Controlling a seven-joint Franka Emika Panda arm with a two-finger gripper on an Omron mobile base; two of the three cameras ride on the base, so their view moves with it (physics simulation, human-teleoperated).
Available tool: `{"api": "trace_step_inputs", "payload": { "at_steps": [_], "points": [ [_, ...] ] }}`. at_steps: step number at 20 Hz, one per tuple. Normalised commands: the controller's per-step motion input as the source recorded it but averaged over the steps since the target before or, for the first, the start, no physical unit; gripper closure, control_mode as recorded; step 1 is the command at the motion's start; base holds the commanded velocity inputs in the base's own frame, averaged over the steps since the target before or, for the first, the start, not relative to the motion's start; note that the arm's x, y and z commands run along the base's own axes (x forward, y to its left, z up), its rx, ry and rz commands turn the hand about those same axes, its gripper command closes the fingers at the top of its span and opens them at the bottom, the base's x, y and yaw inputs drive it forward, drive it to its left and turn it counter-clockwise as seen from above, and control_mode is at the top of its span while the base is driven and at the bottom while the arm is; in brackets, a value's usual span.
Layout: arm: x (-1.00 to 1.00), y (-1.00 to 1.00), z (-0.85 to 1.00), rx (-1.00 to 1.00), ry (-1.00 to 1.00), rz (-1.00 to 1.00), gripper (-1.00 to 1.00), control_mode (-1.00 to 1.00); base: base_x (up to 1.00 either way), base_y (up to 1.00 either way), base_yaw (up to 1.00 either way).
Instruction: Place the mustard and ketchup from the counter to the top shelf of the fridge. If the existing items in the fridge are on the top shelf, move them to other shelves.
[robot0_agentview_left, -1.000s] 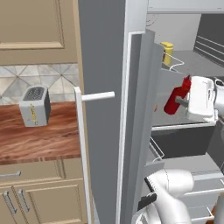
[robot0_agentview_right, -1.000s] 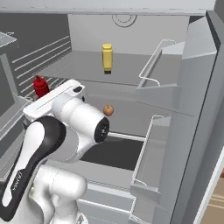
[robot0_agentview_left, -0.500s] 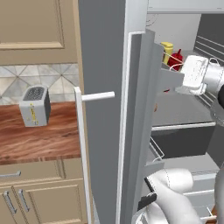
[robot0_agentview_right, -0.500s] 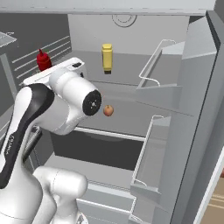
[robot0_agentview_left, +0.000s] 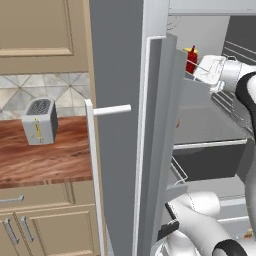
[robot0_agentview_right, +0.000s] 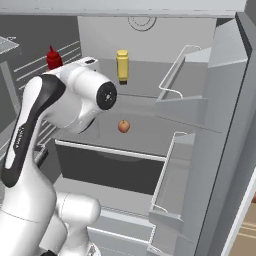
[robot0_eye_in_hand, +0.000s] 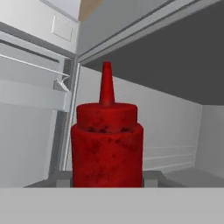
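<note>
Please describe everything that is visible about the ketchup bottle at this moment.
The ketchup is a slim, all-red bottle, plastic by its look, with a stepped shoulder and a narrow pointed nozzle. It stands upright. The hand view shows it close up, its lower part hidden. In the right base view it rises behind the white arm at the height of the top shelf, left of the mustard. The pincer is shut on it; whether its base rests on the shelf cannot be told.

Condiment bottles inside the open grey-silver fridge (robot0_agentview_right: 220, 125)

Slim all-red ketchup bottle (robot0_eye_in_hand: 106, 144) with a pointed nozzle, upright, held up at top-shelf level on the left; tall yellow mustard bottle (robot0_agentview_right: 122, 65) upright on the flat grey top shelf (robot0_agentview_right: 145, 97); small round orange-red fruit (robot0_agentview_right: 123, 126) on the shelf below.
</note>
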Motion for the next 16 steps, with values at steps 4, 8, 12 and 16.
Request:
{"api": "trace_step_inputs", "payload": {
  "at_steps": [4, 8, 12, 16],
  "points": [
    [0.37, 0.37, 0.0, 0.0, 0.0, -0.04, 1.0, -1.0, 0.0, 0.0, 0.0],
    [0.34, 0.27, 0.0, 0.0, 0.0, -0.14, 1.0, -1.0, 0.0, 0.0, 0.0],
    [0.32, 0.12, -0.01, 0.0, 0.01, -0.22, 1.0, -1.0, 0.0, 0.0, 0.0],
    [0.32, 0.05, -0.02, 0.0, 0.06, -0.17, 1.0, -1.0, 0.0, 0.0, 0.0]
  ]
}}
